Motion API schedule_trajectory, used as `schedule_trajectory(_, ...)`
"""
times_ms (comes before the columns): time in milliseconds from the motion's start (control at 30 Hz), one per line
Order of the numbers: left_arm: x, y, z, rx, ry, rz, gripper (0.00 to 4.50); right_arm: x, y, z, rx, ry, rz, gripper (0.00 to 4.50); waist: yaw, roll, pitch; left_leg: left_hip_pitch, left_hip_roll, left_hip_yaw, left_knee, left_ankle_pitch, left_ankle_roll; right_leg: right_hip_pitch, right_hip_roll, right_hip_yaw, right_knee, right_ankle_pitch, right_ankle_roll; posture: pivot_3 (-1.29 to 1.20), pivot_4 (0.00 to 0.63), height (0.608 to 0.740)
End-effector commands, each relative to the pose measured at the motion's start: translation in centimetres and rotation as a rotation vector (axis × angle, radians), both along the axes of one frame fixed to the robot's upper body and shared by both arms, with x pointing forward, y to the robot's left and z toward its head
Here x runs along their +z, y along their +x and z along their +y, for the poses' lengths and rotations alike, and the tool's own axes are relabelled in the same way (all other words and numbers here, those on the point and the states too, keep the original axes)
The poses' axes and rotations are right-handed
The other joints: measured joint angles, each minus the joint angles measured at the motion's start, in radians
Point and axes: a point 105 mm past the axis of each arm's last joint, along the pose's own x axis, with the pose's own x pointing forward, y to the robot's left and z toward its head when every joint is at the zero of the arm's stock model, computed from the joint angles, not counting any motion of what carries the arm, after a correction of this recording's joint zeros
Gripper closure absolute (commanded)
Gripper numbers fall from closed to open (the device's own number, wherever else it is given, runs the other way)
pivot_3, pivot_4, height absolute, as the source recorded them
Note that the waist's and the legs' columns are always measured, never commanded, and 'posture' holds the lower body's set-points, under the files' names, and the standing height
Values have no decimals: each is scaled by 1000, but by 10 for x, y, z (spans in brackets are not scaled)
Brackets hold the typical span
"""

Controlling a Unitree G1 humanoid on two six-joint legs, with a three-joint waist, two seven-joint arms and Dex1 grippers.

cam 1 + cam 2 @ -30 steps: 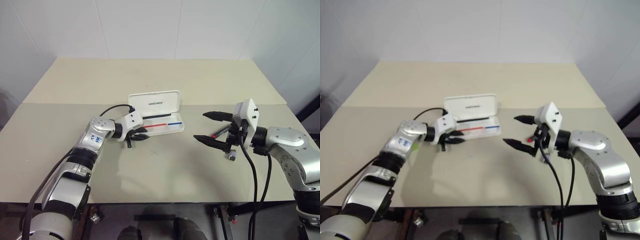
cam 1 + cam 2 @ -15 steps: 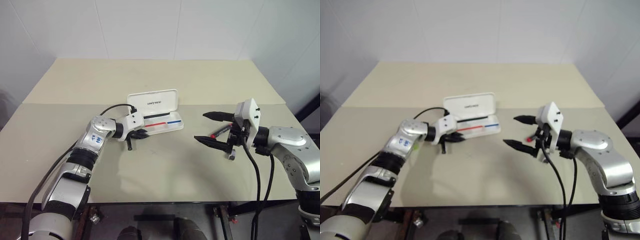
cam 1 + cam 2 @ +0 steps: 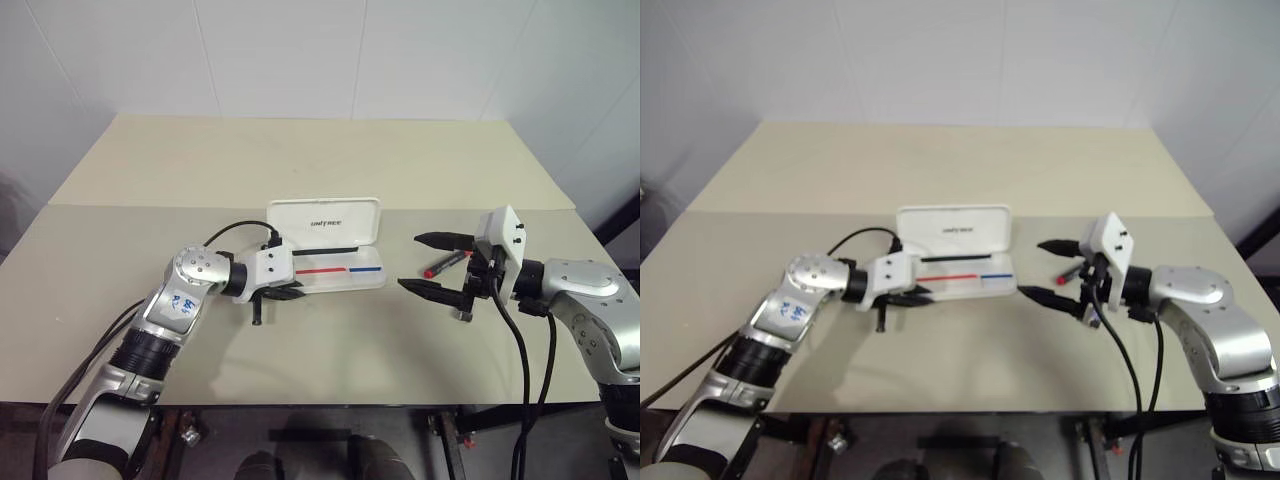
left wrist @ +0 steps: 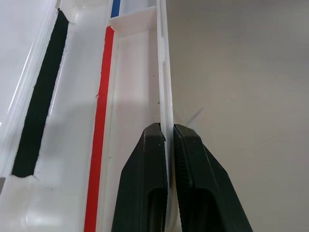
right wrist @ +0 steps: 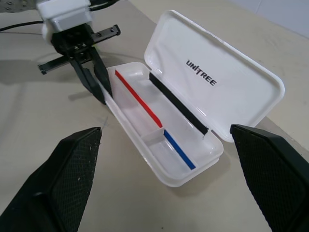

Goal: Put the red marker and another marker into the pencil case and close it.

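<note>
Left eye view: red marker [image 3: 444, 263] half-hidden.

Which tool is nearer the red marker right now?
Right. The right tool hangs open just in front of the red marker; the left tool is across the pencil case, clamped on its front wall.

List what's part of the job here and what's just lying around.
Job: pencil case, open, front wall pinched by the left tool; red marker, lying by the open right tool.
Not job: table; black cable at the left wrist.
</note>
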Motion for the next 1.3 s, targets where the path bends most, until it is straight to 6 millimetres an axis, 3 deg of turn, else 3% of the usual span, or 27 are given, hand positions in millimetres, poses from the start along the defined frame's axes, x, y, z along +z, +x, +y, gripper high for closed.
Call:
schedule_trajectory(33,9,-15,-9,-50,-21,-26,4498,16,-6,-9,-19,-13,-63,0,0,0,0,0,0,0,0,0,0,0,0,0,0,0,0,0,150,740)
schedule_trajectory(533,-19,-33,3,-60,35,37,4498,15,-13,-14,-52,-11,-57,0,-1,0,0,1,0,0,0,0,0,0,0,1,0,0,0,0,150,740)
schedule_trajectory(800,-29,-49,8,-146,31,75,4498,14,-13,-13,-54,-9,-53,0,-2,0,0,1,0,0,-1,0,0,0,0,1,0,0,0,0,150,740)
schedule_trajectory(1200,-32,-44,3,-80,19,101,4498,13,-14,-10,-47,-5,-50,0,-1,0,0,1,0,0,0,0,0,0,0,1,0,0,0,0,150,740)
schedule_trajectory(1300,-29,-42,0,-64,-6,114,3561,14,-13,-9,-44,-3,-52,0,-1,0,0,1,0,0,0,0,0,1,0,1,1,0,0,0,150,740)
